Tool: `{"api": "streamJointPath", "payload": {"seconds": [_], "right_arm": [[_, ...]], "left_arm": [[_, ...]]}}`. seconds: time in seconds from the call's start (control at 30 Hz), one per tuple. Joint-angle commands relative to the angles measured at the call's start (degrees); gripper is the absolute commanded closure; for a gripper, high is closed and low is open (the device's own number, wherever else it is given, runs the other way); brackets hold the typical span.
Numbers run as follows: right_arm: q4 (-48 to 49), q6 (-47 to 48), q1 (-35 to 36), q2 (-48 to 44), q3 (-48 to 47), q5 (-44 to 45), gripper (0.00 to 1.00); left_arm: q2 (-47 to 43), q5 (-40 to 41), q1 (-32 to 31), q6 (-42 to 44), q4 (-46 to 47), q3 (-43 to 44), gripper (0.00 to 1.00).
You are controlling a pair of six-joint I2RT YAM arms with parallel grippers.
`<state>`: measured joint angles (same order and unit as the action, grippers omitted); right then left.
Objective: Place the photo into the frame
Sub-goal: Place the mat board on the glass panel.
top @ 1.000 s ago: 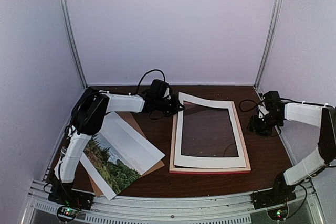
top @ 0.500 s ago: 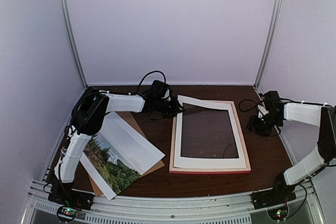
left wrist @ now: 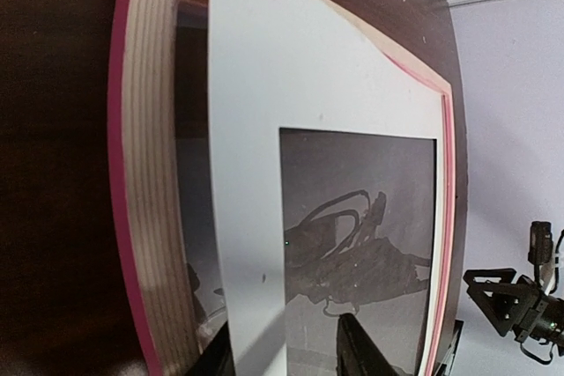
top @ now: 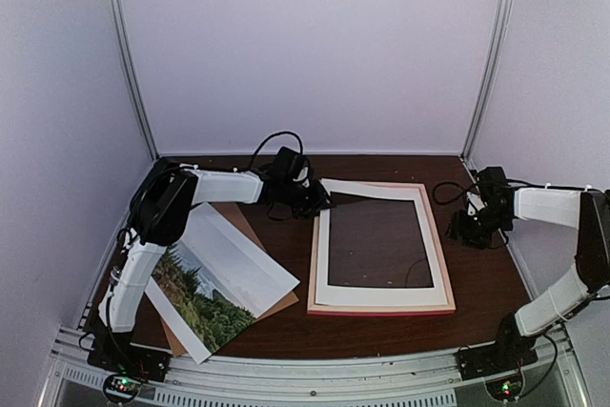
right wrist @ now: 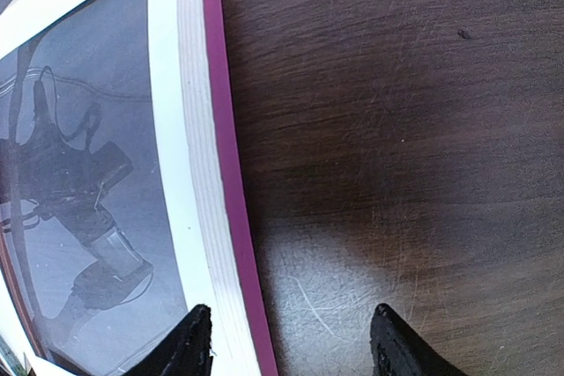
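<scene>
Nearest me, at the near-left corner of the surface (top: 481, 283), the photo (top: 224, 283) is lying face up on the brown board (top: 286, 305). It is sitting exactly where it was a second ago, well apart from the frame (top: 381, 309) right of centre. The right jaws are hanging wide and empty over bare wood just beside the frame's right edge, as before.

Farther back, at the frame's far-left corner, things are changing. The mat (top: 376, 293) was curling up at that corner a second ago and is now settling almost flat into the frame. The left jaws are parting around it, so I am judging that they are letting go. That is leaving the photo still to fetch.

The photo is looking like thin, limp paper with a white border, and the board under it is looking stiff. The frame is showing a pink face and pale, layered wood sides. Its pane (right wrist: 79, 173) is mirroring the arm, so it is glossy. The mat is thin white card, still bowing slightly along its far edge. The surface is dark, grained and finely scratched.
</scene>
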<state>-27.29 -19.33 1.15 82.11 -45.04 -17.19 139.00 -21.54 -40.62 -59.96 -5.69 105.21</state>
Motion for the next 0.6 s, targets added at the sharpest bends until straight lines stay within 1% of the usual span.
{"api": "streamJointPath", "payload": {"seconds": [0.0,0.23,0.57], "right_arm": [[0.91,-0.05,-0.01,0.15,0.3,-0.64,0.39],[1.27,-0.24,0.23,0.64,0.21,-0.87,0.39],[1.93,-0.44,0.53,0.91,0.8,-0.97,0.39]], "left_arm": [[-0.57,-0.49,-0.53,2.78,-2.31,2.74,0.62],[-0.01,-0.81,-0.85,4.11,-4.76,4.06,0.52],[1.56,-1.34,-1.47,6.98,-9.15,7.76,0.46]]}}
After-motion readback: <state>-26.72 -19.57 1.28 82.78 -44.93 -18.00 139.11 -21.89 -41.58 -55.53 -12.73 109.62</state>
